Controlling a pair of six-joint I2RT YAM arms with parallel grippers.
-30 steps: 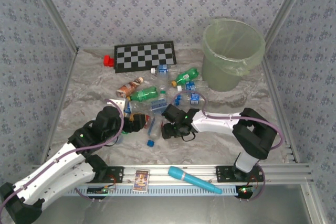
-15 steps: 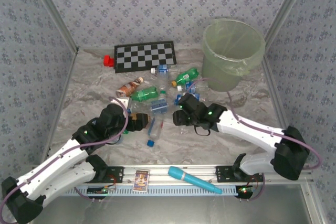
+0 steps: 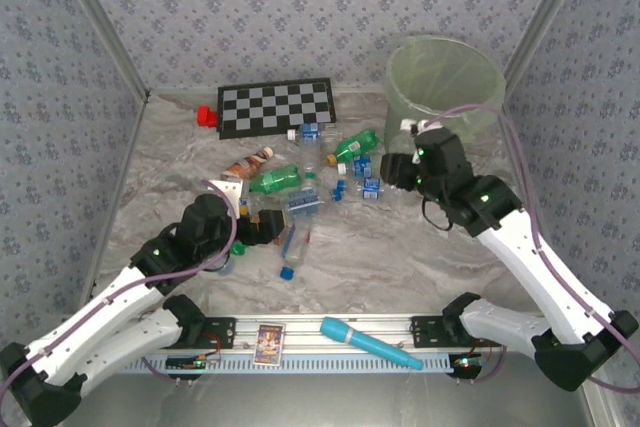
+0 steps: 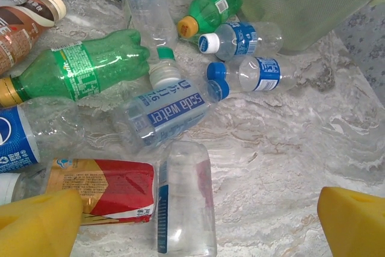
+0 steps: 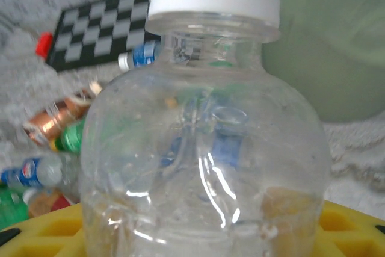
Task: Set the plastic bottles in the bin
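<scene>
Gripping side: right gripper pinches a clear white-capped bottle just beside the left wall of the bin.
Left gripper: jaws spread wide over the plastic bottles, well left of the bin.
Open room: bare marble tabletop nearer than the bin.
Edges: patterned walls close behind the bin; chessboard to its left.

Left tool agape, right tool clamped
</scene>
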